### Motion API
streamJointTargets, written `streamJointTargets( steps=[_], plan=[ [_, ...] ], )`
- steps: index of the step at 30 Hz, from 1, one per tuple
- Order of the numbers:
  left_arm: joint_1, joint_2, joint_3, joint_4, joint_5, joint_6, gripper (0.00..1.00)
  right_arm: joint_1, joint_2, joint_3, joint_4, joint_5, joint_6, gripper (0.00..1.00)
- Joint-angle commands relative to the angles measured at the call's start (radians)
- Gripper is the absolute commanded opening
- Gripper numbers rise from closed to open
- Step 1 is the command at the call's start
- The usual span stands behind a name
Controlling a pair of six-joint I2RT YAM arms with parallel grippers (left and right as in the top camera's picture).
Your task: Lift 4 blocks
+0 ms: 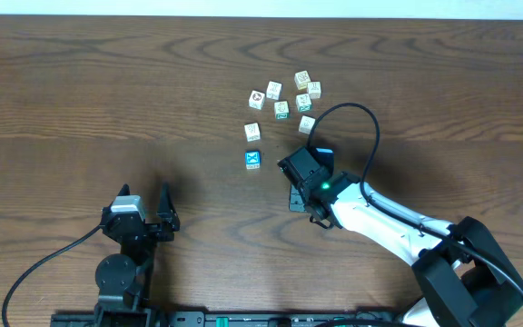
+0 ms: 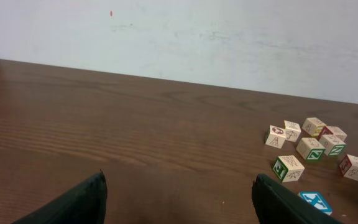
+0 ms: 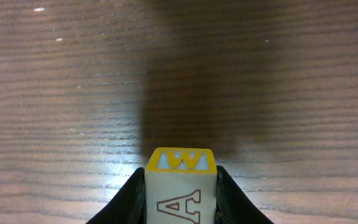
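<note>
Clamping yellow-topped block [image 3: 180, 190] betw. fingers [image 3: 129, 202] of R hand [image 3: 180, 177]: W on yellow-framed face, red-outlined A on cream face toward wrist cam. Looks clear of counter [image 3: 73, 74], w/ dark shadow on wood at 12 o'clock of it. From overhead, sitting just off ctr of frame toward 4 o'clock, w/ white arm [image 1: 379, 218] running out to 4–5 o'clock corner.

Counting nine loose blocks on counter. Finding blue-faced block [image 1: 252, 160] at 9–10 o'clock of R hand, near but apart. Spotting white block w/ small marks [image 1: 252, 132] just at 12 o'clock of blue one. Seeing other seven bunched at 12–1 o'clock of that pair, incl. red-marked block [image 1: 257, 98] at bunch's 9 o'clock edge and green-marked block [image 1: 281, 109] near its 4 o'clock. In L wrist view, catching red-edged block [image 2: 355, 167] at far 3 o'clock side; can't read pics on most faces.

Parking L hand [image 2: 178, 208] at 7 o'clock of overhead frame, well apart from every block, fingers spread wide over bare wood.
</note>
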Motion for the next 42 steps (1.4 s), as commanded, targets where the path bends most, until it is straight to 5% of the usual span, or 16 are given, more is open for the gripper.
streamJointTargets(
  steps=[1, 4, 19, 22, 30, 42],
  plan=[
    [0.006, -0.006, -0.013, -0.047, -0.042, -0.001, 0.75, 0.002, 0.035, -0.041, -0.007, 0.038, 0.054, 0.36],
    [0.006, -0.006, -0.013, -0.047, -0.042, -0.001, 0.75, 0.002, 0.035, -0.041, -0.014, 0.039, 0.049, 0.52],
    [0.006, -0.006, -0.013, -0.047, -0.042, -0.001, 0.75, 0.002, 0.014, 0.020, -0.015, 0.019, -0.079, 0.71],
    [0.006, -0.006, -0.013, -0.047, -0.042, -0.001, 0.75, -0.007, 0.001, 0.090, -0.050, -0.020, -0.157, 0.95],
    [0.006, -0.006, -0.013, -0.047, -0.042, -0.001, 0.75, -0.042, 0.001, 0.347, -0.251, -0.015, -0.217, 0.96],
    [0.006, -0.006, -0.013, -0.047, -0.042, -0.001, 0.75, -0.188, 0.043, 0.384, -0.025, 0.059, -0.150, 0.92]
  ],
)
